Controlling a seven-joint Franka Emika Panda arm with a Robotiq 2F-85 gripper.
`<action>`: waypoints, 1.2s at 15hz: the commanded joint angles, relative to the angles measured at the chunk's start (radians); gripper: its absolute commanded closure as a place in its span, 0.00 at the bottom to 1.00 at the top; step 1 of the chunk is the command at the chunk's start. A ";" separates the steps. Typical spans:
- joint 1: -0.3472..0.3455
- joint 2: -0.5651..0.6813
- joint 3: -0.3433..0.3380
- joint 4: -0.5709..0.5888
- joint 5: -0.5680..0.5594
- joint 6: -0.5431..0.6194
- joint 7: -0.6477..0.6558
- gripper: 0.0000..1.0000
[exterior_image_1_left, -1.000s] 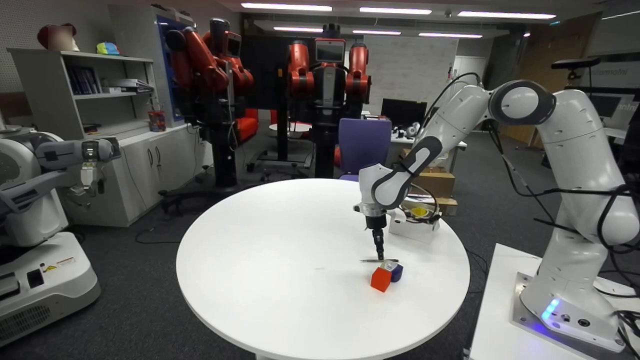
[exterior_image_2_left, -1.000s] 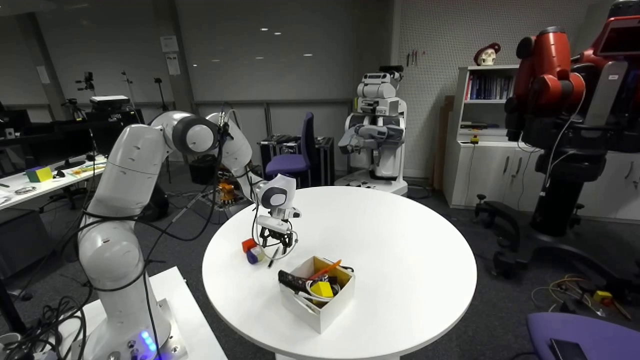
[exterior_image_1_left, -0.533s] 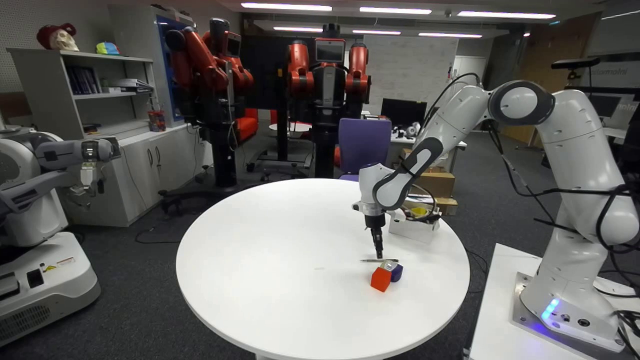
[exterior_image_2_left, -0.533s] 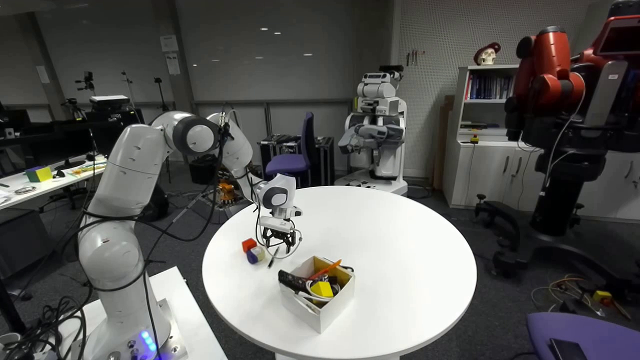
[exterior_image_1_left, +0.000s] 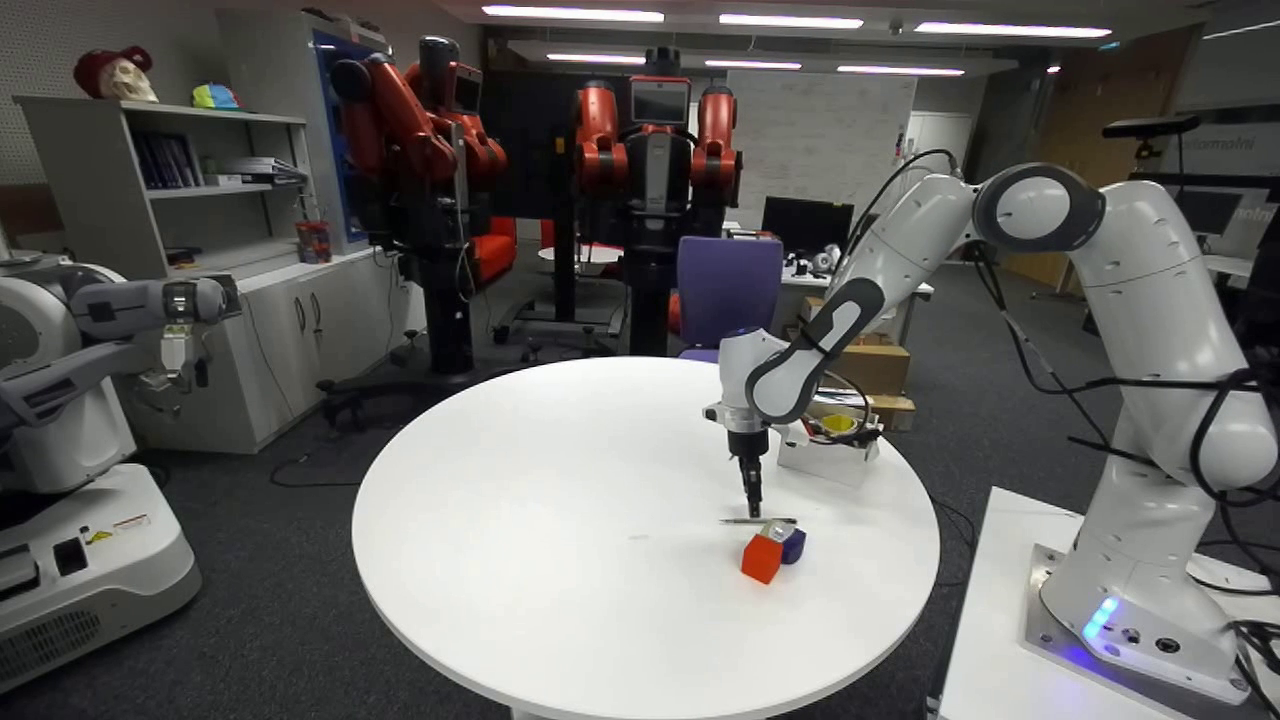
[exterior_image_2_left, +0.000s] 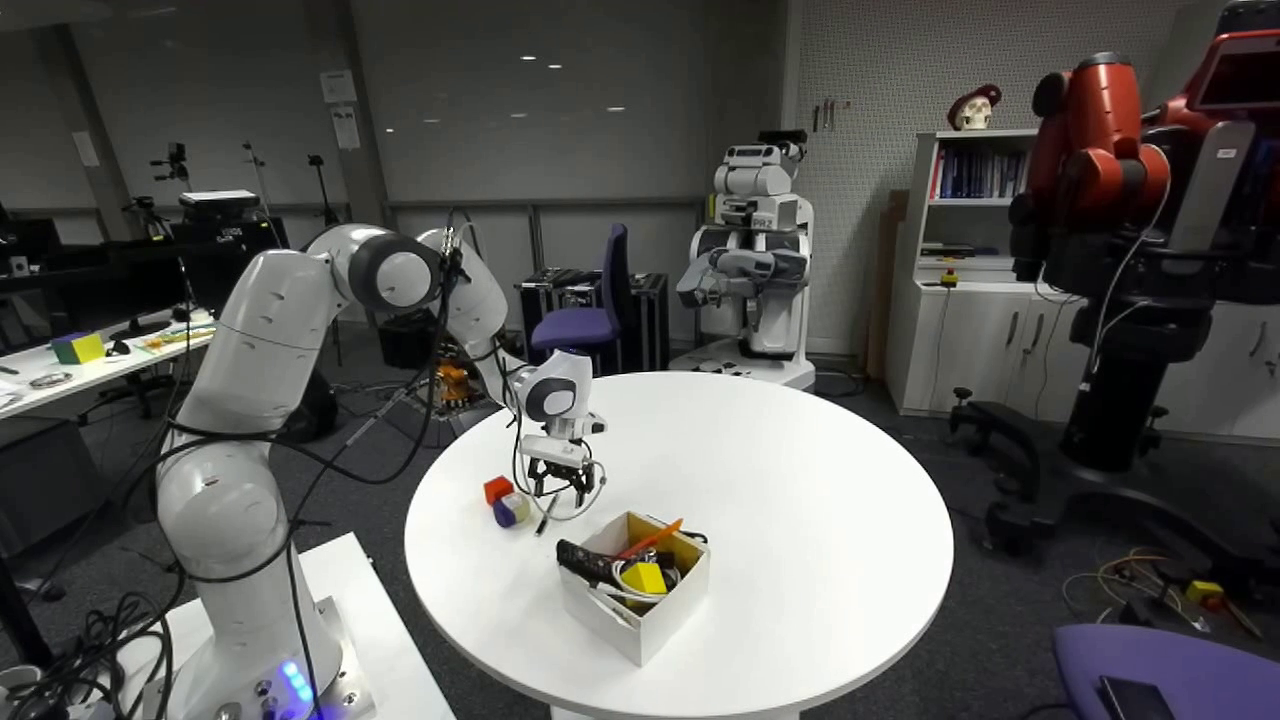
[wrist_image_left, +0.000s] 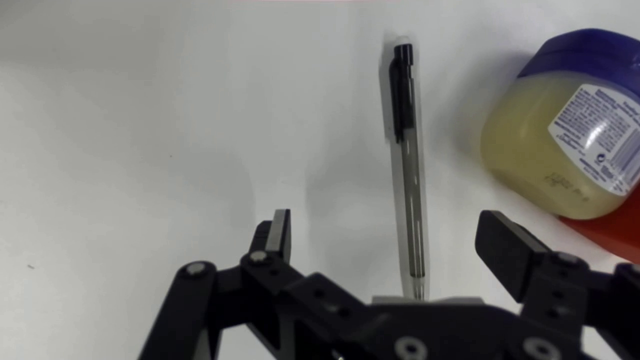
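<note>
Shifting slightly just now, the gripper (wrist_image_left: 384, 235), empty and spread wide, hovers astride the black-clipped pen (wrist_image_left: 411, 170), apparently aligned, grasp not made.

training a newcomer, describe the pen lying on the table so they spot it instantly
Over the round white table, find the open gripper. Below it lies the pen, near a jar and a red block; unlike those chunky neighbours, it is slim, with a black clip.
</note>
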 joint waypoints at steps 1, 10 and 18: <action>-0.018 -0.008 0.014 -0.013 -0.014 0.021 -0.007 0.00; 0.051 -0.017 -0.005 -0.013 -0.056 0.010 0.106 0.00; 0.095 0.004 -0.015 0.013 -0.102 -0.003 0.233 0.03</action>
